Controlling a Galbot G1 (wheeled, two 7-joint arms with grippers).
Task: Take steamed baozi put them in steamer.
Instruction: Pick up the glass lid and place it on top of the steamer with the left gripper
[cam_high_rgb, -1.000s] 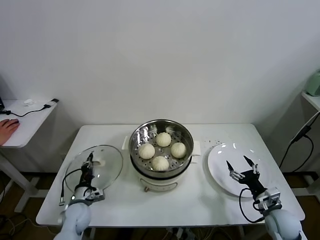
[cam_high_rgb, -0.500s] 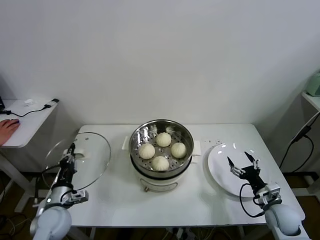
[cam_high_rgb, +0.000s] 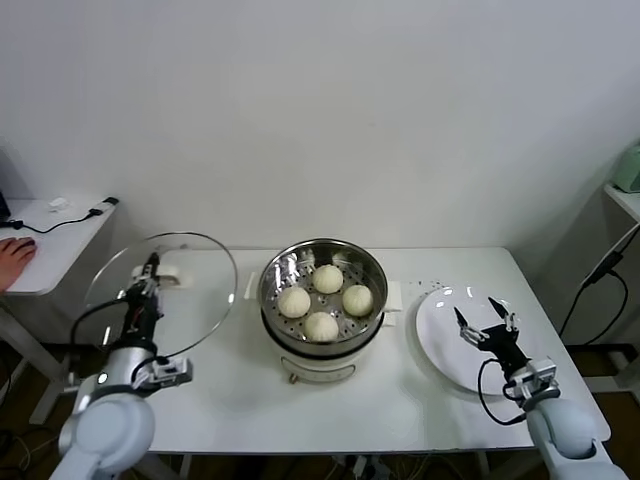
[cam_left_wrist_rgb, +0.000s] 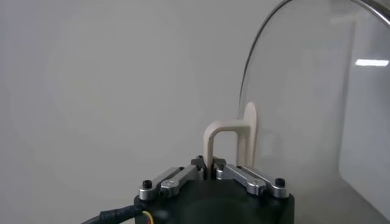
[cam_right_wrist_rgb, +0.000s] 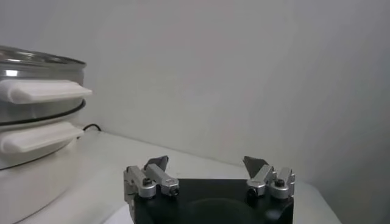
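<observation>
Four cream-white baozi (cam_high_rgb: 320, 297) sit on the perforated tray inside the steel steamer (cam_high_rgb: 322, 270) on its cream base at the table's middle. My left gripper (cam_high_rgb: 149, 272) is shut on the cream handle (cam_left_wrist_rgb: 230, 141) of the round glass lid (cam_high_rgb: 160, 295) and holds it tilted up in the air to the left of the steamer. In the left wrist view the gripper (cam_left_wrist_rgb: 211, 169) pinches the handle's leg, with the lid's glass (cam_left_wrist_rgb: 317, 97) beyond. My right gripper (cam_high_rgb: 483, 325) is open and empty over the white plate (cam_high_rgb: 440, 345); it shows open in the right wrist view (cam_right_wrist_rgb: 206, 163).
The steamer's side handles (cam_right_wrist_rgb: 39, 91) show in the right wrist view. A side table (cam_high_rgb: 50, 240) with a cable and a person's hand (cam_high_rgb: 15, 258) stands at far left. A shelf edge (cam_high_rgb: 625, 195) is at far right.
My left gripper has lifted the glass lid off the table and tilted it up, moving left and away from the steamer. The right gripper has stayed over the plate, shifting only slightly.
</observation>
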